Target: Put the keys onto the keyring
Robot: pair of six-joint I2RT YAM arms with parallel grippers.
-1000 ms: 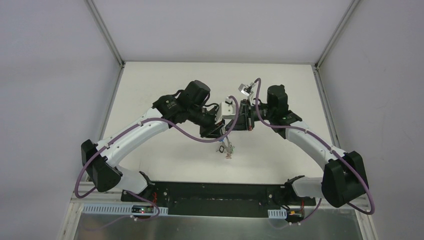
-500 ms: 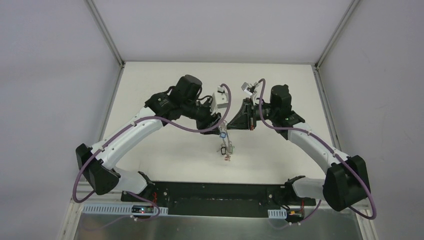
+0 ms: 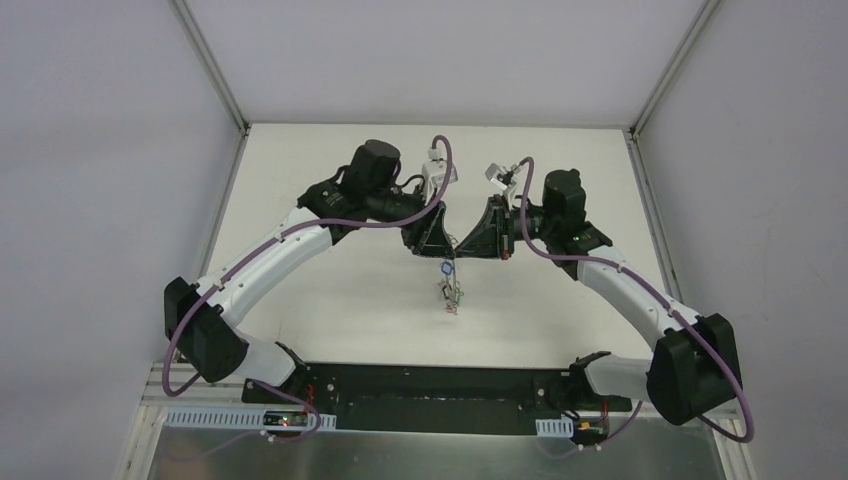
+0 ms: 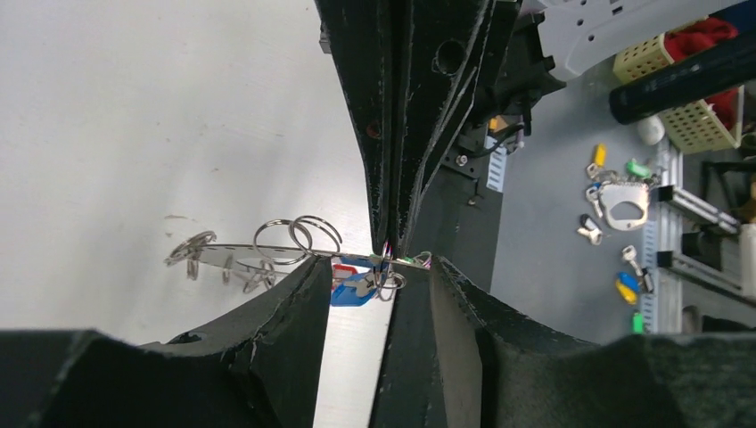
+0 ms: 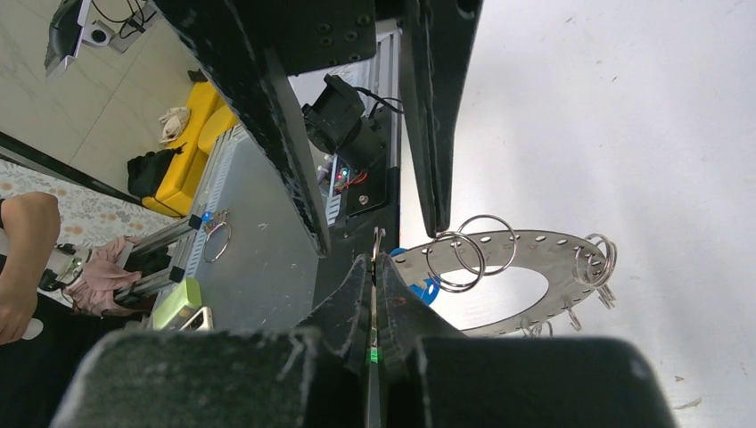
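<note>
The keyring (image 5: pixel 526 251), a flat grey disc with a large hole and wire loops on its rim, hangs in the air between both grippers. It is edge-on in the left wrist view (image 4: pixel 241 252). My right gripper (image 5: pixel 376 260) is shut on its rim, with a small loop and a green bit between the pads. Keys with blue (image 4: pixel 349 292) and red tags dangle under the ring. They also show in the top view (image 3: pixel 450 290). My left gripper (image 4: pixel 373 267) is open, its fingers (image 5: pixel 434 134) straddling the ring's near end, facing my right gripper (image 4: pixel 390 241).
The white table (image 3: pixel 330 300) lies below the hanging ring. The black base plate (image 3: pixel 430 385) runs along the near edge. Off the table are a spare keyring with keys (image 4: pixel 620 203), a yellow basket (image 4: pixel 651 55) and a person's arm (image 5: pixel 22 259).
My left gripper has turned and swung up and back from over the ring to face my right gripper. The ring and keys stay hanging from my right gripper, slightly higher.
</note>
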